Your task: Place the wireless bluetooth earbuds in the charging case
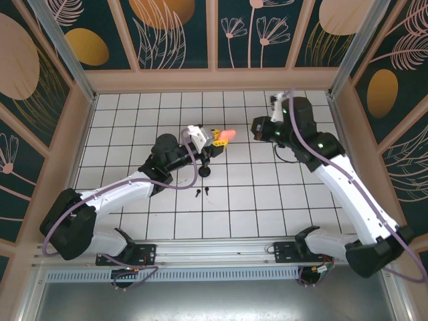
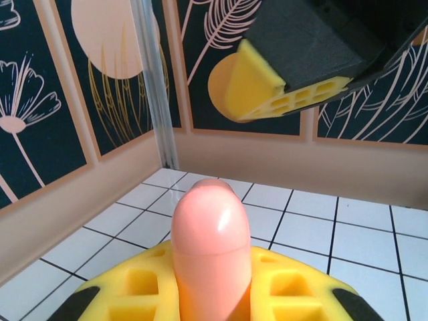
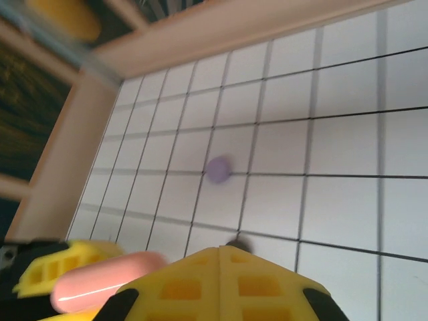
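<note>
We hold the salmon-pink charging case [image 1: 227,135] in our left end effector [image 1: 220,137], above the worktop [image 1: 267,194]. Our right end effector [image 1: 257,130] stands nearly closed. Black earbuds [image 1: 202,192] lie nearby.

White tiled table [image 1: 267,207] with dark grid lines, low tan rim [image 1: 214,80] around it, dark teal wall panels [image 1: 177,33] with pale floral outlines and orange discs, aluminium corner posts [image 1: 61,43], even light

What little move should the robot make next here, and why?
Probably ease the right tool a touch closer to the pink capsule, perhaps to open it. The left tool grips that capsule with its free end pointed at the right tool, a gap between them. Two black earbuds lie on the tiled table.
</note>
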`<action>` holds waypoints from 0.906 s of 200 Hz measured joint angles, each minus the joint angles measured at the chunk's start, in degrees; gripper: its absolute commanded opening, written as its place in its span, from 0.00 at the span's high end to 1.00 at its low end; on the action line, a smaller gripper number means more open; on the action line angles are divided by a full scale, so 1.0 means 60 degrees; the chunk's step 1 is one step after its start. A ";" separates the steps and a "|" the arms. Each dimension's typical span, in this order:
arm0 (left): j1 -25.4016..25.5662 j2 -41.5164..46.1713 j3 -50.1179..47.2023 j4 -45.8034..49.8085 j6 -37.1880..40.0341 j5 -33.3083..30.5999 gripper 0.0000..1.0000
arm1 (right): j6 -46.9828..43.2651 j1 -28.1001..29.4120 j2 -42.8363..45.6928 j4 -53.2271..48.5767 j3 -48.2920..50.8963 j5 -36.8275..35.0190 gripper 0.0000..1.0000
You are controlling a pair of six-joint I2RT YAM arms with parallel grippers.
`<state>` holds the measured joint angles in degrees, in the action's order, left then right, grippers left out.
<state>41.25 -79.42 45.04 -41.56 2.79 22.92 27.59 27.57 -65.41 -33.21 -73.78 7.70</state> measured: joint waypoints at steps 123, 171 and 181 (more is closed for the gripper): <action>0.0000 -0.3949 0.1767 0.1606 -0.4248 -0.1410 0.91 | 0.2025 -0.0007 0.1789 0.2076 0.5107 -0.0732 0.41; 0.0000 -0.5796 0.3621 0.2408 -0.5985 -0.1588 0.84 | 0.2076 0.0047 0.2149 0.2284 0.5249 -0.0889 0.40; 0.0000 -0.6171 0.3912 0.2495 -0.6349 -0.1625 0.82 | 0.2073 0.0047 0.2233 0.2280 0.5253 -0.0889 0.40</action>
<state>41.25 -116.44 68.51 -26.59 -35.31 13.17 40.03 27.86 -52.01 -19.53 -42.26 2.37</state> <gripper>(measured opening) 0.200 0.599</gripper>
